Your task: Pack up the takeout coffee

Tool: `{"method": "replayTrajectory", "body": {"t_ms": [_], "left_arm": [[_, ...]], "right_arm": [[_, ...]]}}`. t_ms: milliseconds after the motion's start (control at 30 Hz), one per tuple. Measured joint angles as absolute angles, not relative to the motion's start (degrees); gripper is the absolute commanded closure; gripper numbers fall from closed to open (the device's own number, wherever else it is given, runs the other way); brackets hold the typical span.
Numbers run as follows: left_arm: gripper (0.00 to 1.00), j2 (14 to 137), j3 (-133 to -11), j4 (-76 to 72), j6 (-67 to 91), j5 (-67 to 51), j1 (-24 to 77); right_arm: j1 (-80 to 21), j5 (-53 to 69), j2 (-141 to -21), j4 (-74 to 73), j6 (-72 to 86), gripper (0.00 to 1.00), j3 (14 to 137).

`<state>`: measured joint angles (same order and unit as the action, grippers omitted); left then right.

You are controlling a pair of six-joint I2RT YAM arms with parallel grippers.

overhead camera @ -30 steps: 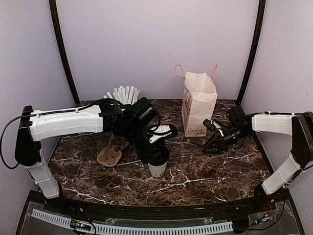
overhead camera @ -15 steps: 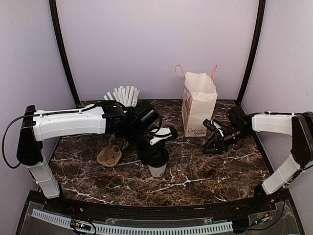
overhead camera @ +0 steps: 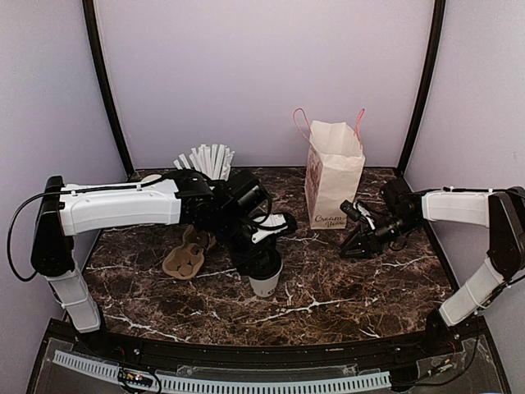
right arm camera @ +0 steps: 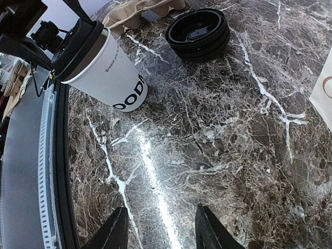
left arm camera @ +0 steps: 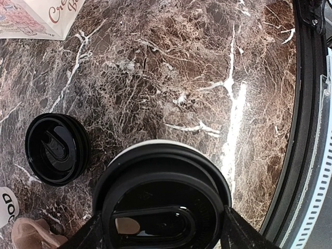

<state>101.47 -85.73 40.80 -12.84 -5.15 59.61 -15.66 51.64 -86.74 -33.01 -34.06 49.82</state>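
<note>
The takeout coffee (overhead camera: 265,284) is a small white paper cup with a black dome lid (left arm camera: 162,199) and dark lettering near its base (right arm camera: 106,72). It stands on the marble table in front of centre. My left gripper (overhead camera: 261,263) reaches down over it, and its two fingers press against opposite sides of the lid (left arm camera: 161,228). The cup's base rests on the table. My right gripper (overhead camera: 349,245) hovers low to the right of the paper bag (overhead camera: 333,176). It is open with only bare marble between its fingers (right arm camera: 162,228).
A stack of spare black lids (left arm camera: 55,149) lies behind the cup. A brown pulp cup carrier (overhead camera: 184,262) lies to the left. A cup of white straws (overhead camera: 206,158) stands at the back left. Another white lettered cup (left arm camera: 6,205) shows at the left wrist view's edge.
The left arm has edged slightly to the right over the cup. The cup, the bag and the right arm have not visibly moved.
</note>
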Motion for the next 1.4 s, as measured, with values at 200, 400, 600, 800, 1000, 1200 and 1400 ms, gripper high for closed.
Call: {"method": "replayTrajectory", "body": {"t_ms": [200,400,600,800,1000,1200,1400], "left_arm": [[0.3,101.91,-85.73,40.77,-12.86,-5.19,59.48],[0.3,102.35,-85.76,40.29,-12.88,-5.61,59.37],[0.3,102.54,-85.76,40.18,-12.91,-6.81,58.59],[0.3,103.2,-85.91,39.68,-13.37,-9.37,57.76],[0.3,103.66,-85.67,37.54,-13.3,-10.74,57.47],[0.3,103.68,-84.44,34.24,-12.71,-11.73,57.47],[0.3,103.5,-83.31,31.33,-12.27,-12.25,57.47]], "right_arm": [[-15.66,51.64,-86.85,-33.04,-34.24,0.55,49.82],[-15.66,51.66,-87.02,-33.06,-34.44,0.55,49.82],[-15.77,52.49,-87.18,-32.99,-34.02,0.56,49.82],[-19.18,55.53,-87.68,-27.46,-23.94,0.6,49.82],[-25.63,58.85,-91.66,-22.0,-10.98,0.65,51.51],[-30.09,64.12,-95.94,-17.37,1.83,0.72,52.86],[-32.77,67.22,-96.16,-11.27,11.92,0.77,53.04]]}}
